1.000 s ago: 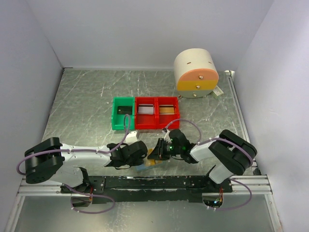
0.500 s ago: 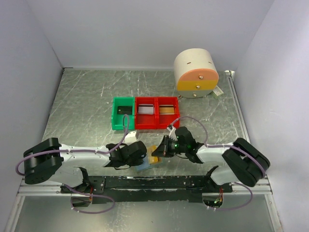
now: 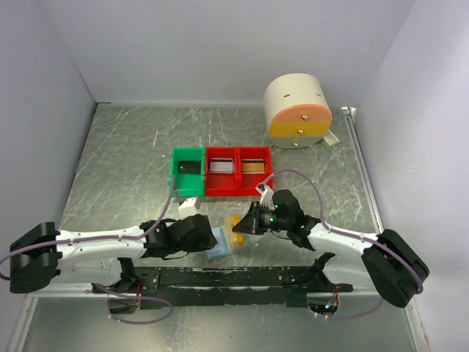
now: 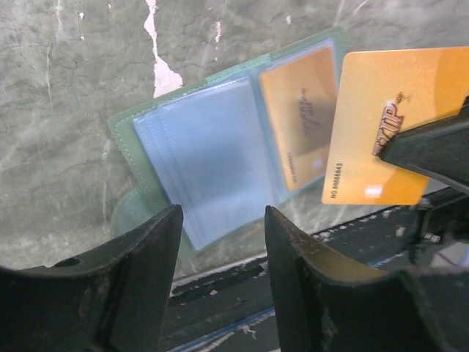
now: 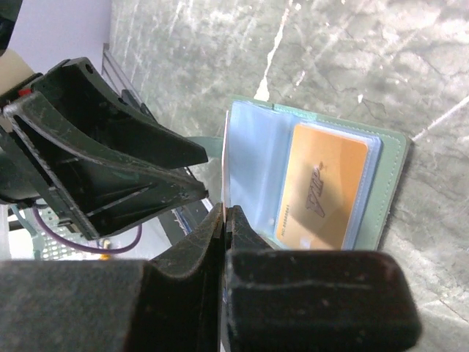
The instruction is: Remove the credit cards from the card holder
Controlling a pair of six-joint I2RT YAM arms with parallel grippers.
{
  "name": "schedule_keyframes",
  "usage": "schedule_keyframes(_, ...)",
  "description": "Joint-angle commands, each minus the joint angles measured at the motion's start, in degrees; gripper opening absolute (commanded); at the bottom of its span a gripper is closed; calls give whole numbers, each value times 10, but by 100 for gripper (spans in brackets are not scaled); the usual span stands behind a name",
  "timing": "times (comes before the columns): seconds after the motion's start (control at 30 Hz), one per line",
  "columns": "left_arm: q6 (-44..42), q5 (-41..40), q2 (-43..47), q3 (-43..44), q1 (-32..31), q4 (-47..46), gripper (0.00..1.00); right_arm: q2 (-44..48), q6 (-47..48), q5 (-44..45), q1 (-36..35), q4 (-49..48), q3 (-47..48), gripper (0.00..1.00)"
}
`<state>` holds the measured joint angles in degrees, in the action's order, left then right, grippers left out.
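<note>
The pale blue card holder point(image 4: 209, 150) lies spread open on the table near its front edge point(image 3: 220, 249). One orange credit card point(image 4: 300, 117) sits in its right pocket point(image 5: 322, 183); the left pocket looks empty. My right gripper point(image 5: 224, 209) is shut on a second gold credit card point(image 4: 381, 125), holding it free of the holder and just above its right point(image 3: 234, 221) half. In the right wrist view this card shows edge-on point(image 5: 223, 165). My left gripper point(image 4: 222, 213) stands open at the holder's left edge, with nothing between its fingers.
A green bin point(image 3: 186, 171) and a red double bin point(image 3: 238, 170) stand just behind the grippers, each with a card-like item inside. A round cream drawer unit point(image 3: 297, 111) is at the back right. The black mounting rail point(image 3: 234, 277) runs along the front edge.
My left gripper has opened, let go of the holder and lifted a little to the left. My right gripper has closed on the gold card and pulled it out to the right.
</note>
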<state>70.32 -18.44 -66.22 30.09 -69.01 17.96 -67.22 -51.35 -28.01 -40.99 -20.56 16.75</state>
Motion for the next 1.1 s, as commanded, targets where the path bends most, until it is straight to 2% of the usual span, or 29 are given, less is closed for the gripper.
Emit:
schedule_keyframes(0.0, -10, -15, 49, -4, 3, 22, 66, 44, 43, 10, 1, 1, 5, 0)
schedule_keyframes(0.2, -2, -23, 118, -40, 4, 15, 86, 131, 118, 71, -1, 32, 17, 0)
schedule_keyframes(0.43, 1, -34, 143, -40, 4, 43, 89, 209, 285, 192, -1, 49, 50, 0)
schedule_keyframes(0.6, -6, -43, 137, -23, 4, 67, 90, 146, 384, 279, 7, 113, 135, 0)
schedule_keyframes(0.67, -17, -49, 134, -13, 6, 76, 91, 109, 398, 253, 39, 133, 172, 0)
schedule_keyframes(0.8, -60, -54, 127, 26, 31, 107, 93, 64, 374, 129, 142, 114, 203, 0)
schedule_keyframes(0.93, -173, 14, 121, 72, 129, 127, 94, 44, 369, 72, 221, 96, 222, 0)
schedule_keyframes(1.07, -272, 115, 122, 59, 230, 108, 94, 16, 396, 62, 235, 125, 269, 0)
